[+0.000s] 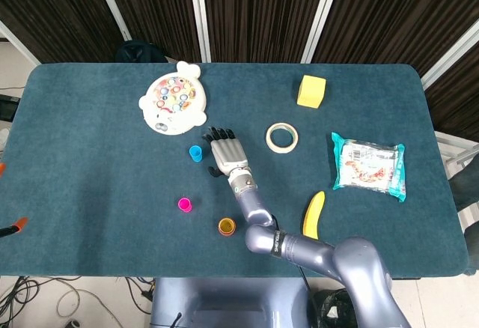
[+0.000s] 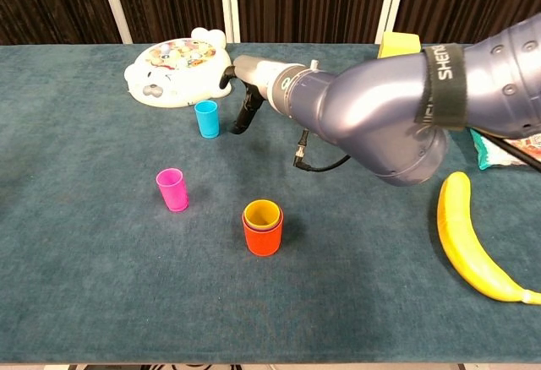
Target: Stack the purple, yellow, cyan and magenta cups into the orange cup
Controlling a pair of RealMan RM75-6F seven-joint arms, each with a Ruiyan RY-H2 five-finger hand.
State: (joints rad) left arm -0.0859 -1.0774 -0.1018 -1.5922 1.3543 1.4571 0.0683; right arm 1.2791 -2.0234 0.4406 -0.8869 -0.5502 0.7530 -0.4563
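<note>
The cyan cup [image 1: 196, 153] stands upright on the desk [image 1: 90, 163], mouth up, just in front of the white fish toy [image 1: 173, 102], and it lies directly to the left of my right hand [image 1: 226, 154]. In the chest view the cup [image 2: 206, 119] is just beside my thumb, apart from it by a thin gap, with no contact I can see. My fingers [image 1: 218, 135] are spread and stretched flat above the desk, holding nothing; the thumb hangs down on the cup's side. My left hand shows only at the left edge of the head view, so the right is the only one near.

The cup's long axis is vertical, so I judge the grasp wants my palm turned toward its wall and a short sideways move to the left, thumb and fingers closing round the rim.

The orange cup [image 2: 263, 229] sits nearer the desk's front edge, below and slightly right of the cyan one, already carrying the yellow cup [image 2: 262, 213] with a purple rim just showing. The magenta cup [image 2: 172, 189] stands alone, left of the stack.
</note>
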